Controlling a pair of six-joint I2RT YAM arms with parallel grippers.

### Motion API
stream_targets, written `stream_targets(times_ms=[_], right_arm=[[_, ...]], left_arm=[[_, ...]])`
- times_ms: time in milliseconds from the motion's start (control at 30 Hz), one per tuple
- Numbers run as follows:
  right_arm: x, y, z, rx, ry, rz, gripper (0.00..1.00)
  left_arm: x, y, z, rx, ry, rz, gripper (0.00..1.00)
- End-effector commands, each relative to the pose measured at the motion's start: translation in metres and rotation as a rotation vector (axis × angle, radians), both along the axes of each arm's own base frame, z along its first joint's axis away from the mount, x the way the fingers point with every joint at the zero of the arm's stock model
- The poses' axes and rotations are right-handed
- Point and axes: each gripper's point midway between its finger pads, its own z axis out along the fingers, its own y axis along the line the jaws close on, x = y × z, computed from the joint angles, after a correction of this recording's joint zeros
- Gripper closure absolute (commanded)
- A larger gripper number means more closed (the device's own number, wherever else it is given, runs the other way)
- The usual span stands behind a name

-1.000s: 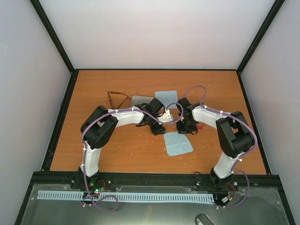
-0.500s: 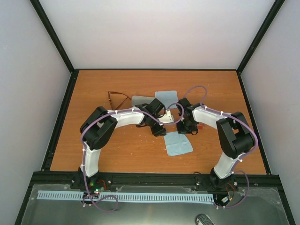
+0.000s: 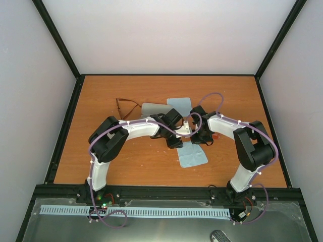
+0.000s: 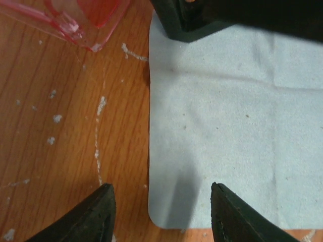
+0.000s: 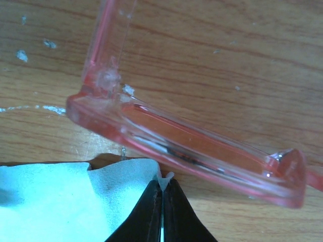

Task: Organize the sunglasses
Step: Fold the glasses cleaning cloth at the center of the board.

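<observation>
The red-orange sunglasses (image 5: pixel 192 146) lie on the table right in front of my right gripper (image 5: pixel 162 184), which is shut on a pinched corner of a light blue cloth (image 5: pixel 60 196). In the top view only a red bit of the red-orange sunglasses (image 3: pixel 216 135) shows beside the right gripper (image 3: pixel 199 136). My left gripper (image 4: pixel 161 187) is open, low over another corner of the same cloth (image 4: pixel 237 136), with the red frame (image 4: pixel 86 15) at its far left. The dark brown sunglasses (image 3: pixel 126 105) lie apart at the back left.
A grey case (image 3: pixel 150 107) and a second light blue cloth (image 3: pixel 180 103) lie behind the two grippers. The cloth being handled (image 3: pixel 193 155) spreads toward the near edge. Black rails border the wooden table (image 3: pixel 110 181).
My left arm has moved right and slightly nearer, toward the right gripper and over the cloth's corner, and its jaws have narrowed a little. The right gripper has stayed put, still pinching the cloth.
</observation>
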Motion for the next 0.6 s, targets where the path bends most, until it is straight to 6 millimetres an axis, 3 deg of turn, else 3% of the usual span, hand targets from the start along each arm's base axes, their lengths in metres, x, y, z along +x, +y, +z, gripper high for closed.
stream_targets(times_ms=[0,267,567], right_arm=[[-0.009,-0.007,-0.009,-0.032,0.022,-0.009,0.97],[-0.009,-0.006,-0.009,-0.025,0.021,-0.008,0.97],[-0.009,-0.007,-0.005,-0.025,0.011,-0.014,0.97]], left_arm=[[0.002,-0.009,-0.006,0.045,-0.042,-0.017,0.5],[0.007,0.009,-0.029,0.158,-0.064,0.023,0.59],[-0.01,0.026,-0.023,0.18,-0.034,0.001,0.56]])
